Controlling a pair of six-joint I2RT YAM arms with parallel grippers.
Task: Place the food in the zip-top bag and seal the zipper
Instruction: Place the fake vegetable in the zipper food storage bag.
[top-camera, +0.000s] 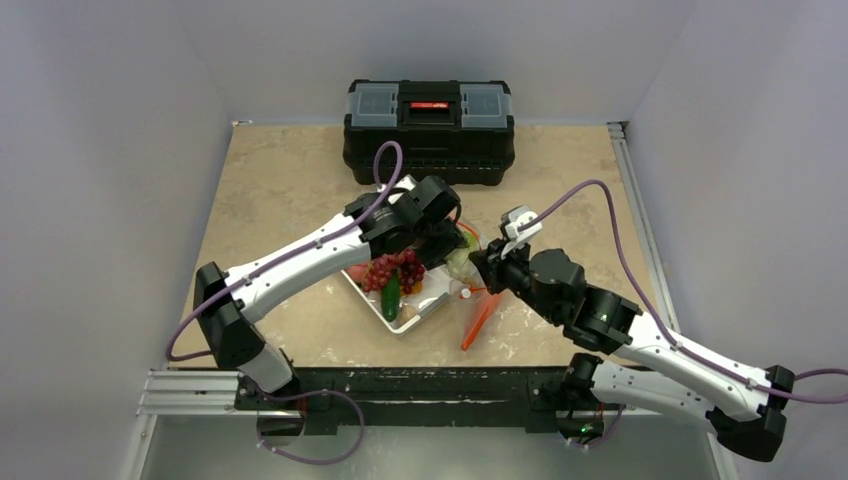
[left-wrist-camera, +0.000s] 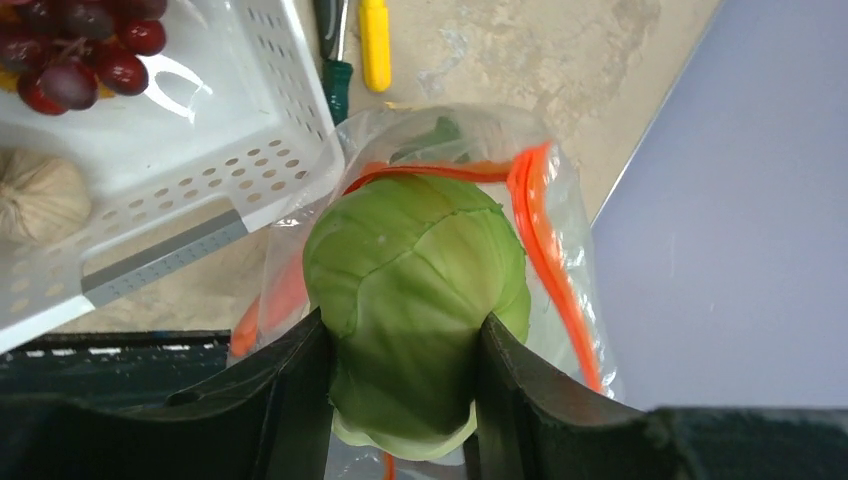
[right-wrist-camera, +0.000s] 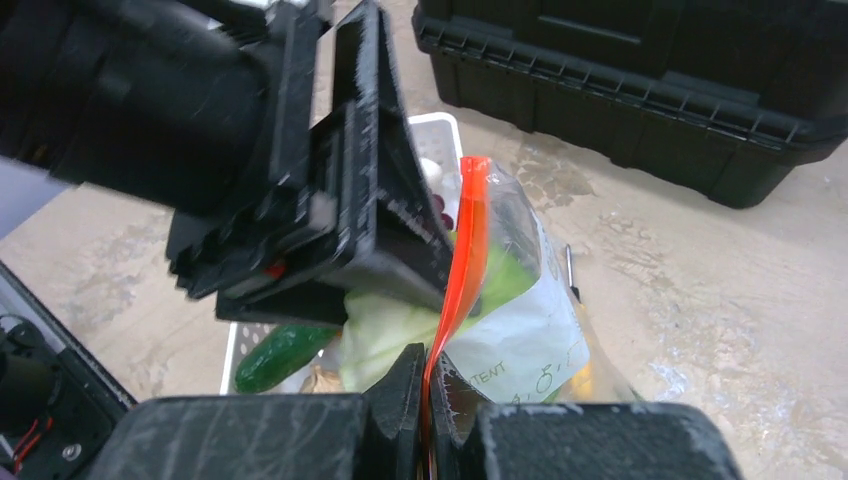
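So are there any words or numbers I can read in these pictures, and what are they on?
"TENT": the end of a printed word on the white patch of the clear bag; its start is hidden.
Marks next to that word: too blurred to read.
Red label on the black toolbox: too small to read.

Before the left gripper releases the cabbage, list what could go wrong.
The cabbage in the left gripper looks nearly as wide as the mouth of the zip-top bag; it may catch on the zipper and roll out. The right gripper pinches the zipper at one spot only, so the limp mouth might sag shut. Both grippers sit close together and could bump.
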